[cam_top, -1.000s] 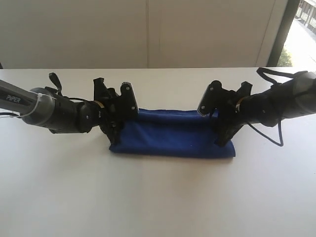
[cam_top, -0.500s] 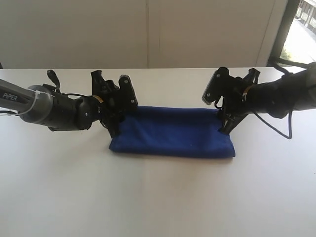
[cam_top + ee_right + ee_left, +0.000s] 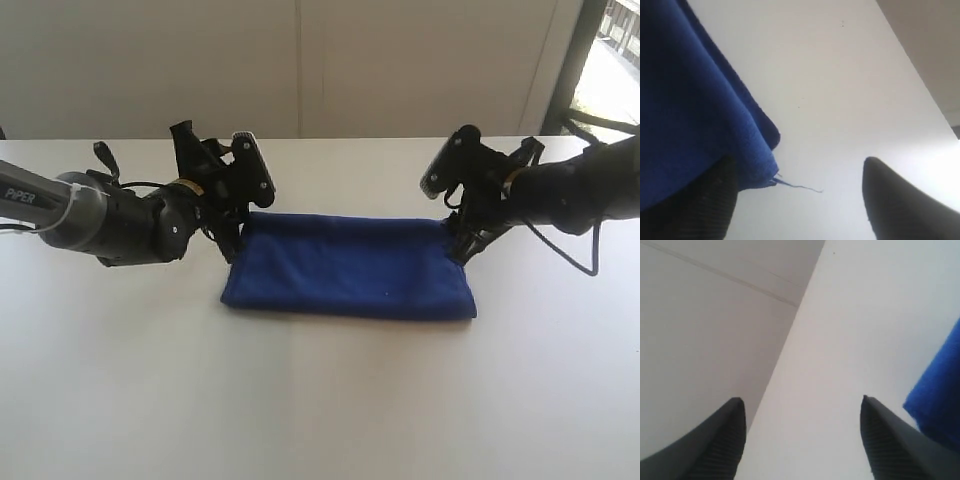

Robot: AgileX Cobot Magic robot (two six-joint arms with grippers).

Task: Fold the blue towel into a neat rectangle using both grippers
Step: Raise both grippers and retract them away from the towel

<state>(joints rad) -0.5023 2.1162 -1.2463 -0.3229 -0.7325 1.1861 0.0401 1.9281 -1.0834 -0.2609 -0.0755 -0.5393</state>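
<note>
Plainly the blue towel (image 3: 350,268) lies between left tool (image 3: 246,216) and right tool (image 3: 448,226), both agape, empty.

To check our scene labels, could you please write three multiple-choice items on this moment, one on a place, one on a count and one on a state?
1. Where does the deep blue soft cloth towel lie?
A. folded flat on the white table
B. draped over an arm
C. hanging off the table's edge

2. How many towels are in view?
A. three
B. one
C. two

3. How do the black left gripper and right gripper stand?
A. both shut
B. one open, one shut
C. both open

Answers:
1 A, the exterior view shows it as a long flat rectangle on the tabletop.
2 B, only one blue cloth shows.
3 C, each wrist view shows two fingers wide apart.
</note>
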